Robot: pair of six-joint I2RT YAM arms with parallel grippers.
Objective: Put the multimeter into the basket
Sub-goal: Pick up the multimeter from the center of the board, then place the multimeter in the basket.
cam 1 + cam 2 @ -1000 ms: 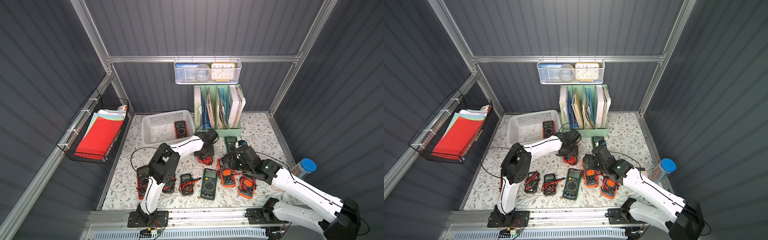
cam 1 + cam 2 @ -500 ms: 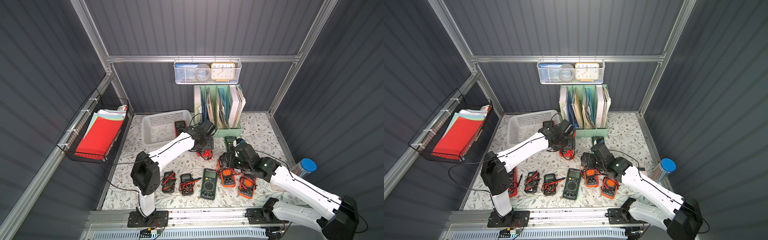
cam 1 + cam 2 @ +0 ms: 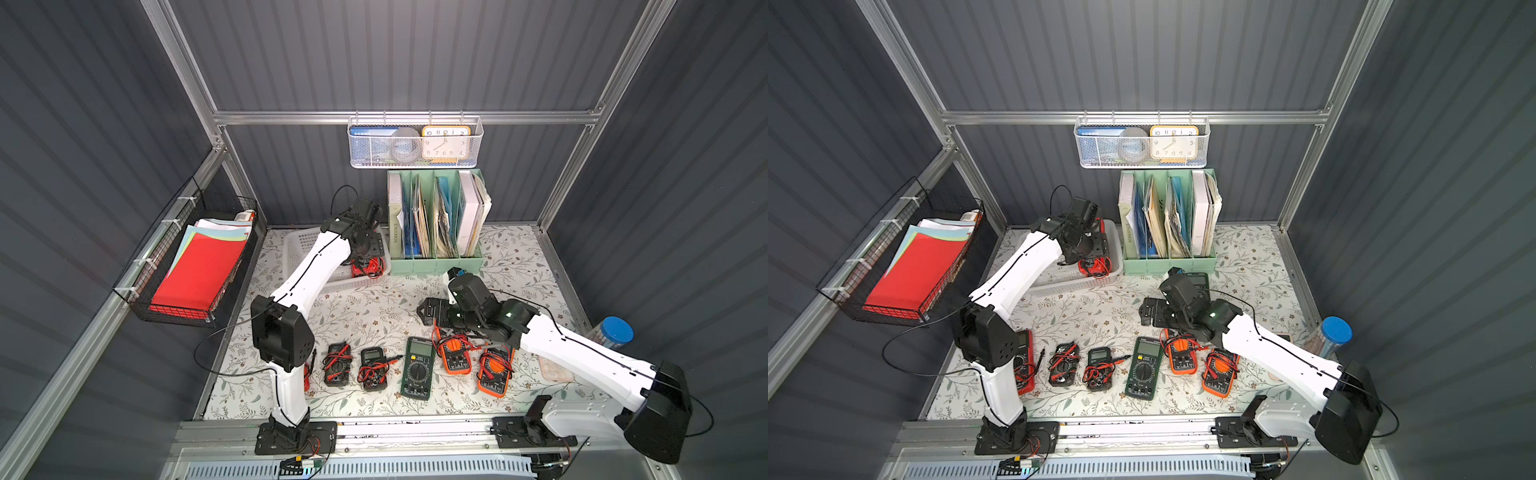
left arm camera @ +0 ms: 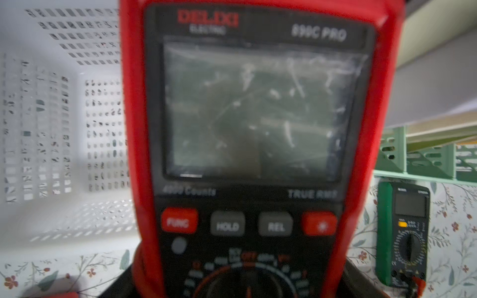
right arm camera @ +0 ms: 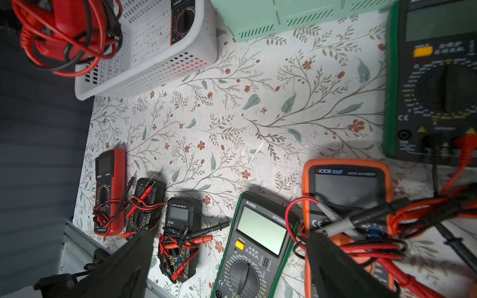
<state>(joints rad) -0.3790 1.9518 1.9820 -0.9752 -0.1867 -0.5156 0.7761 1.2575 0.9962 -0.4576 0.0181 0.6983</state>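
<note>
My left gripper (image 3: 365, 249) is shut on a red multimeter (image 3: 362, 266) with red and black leads bundled on it. It holds it over the right end of the white perforated basket (image 3: 297, 249). In the left wrist view the multimeter (image 4: 258, 116) fills the frame, its screen facing the camera, with the basket (image 4: 51, 129) behind it. The right wrist view shows it (image 5: 69, 25) hanging above the basket (image 5: 167, 64), where another multimeter (image 5: 183, 18) lies. My right gripper (image 3: 426, 309) hovers open over the mat, nothing between its fingers (image 5: 124, 268).
Several multimeters lie in a row near the front edge, among them a green-black one (image 3: 417, 368) and two orange ones (image 3: 455, 353). A green file rack (image 3: 434, 253) stands right of the basket, with a green multimeter (image 3: 1198, 282) before it. A blue-lidded jar (image 3: 615, 332) stands far right.
The left arm has swung up and back from the middle of the mat, carrying the red multimeter over the basket. The right arm has barely moved and stays open.
</note>
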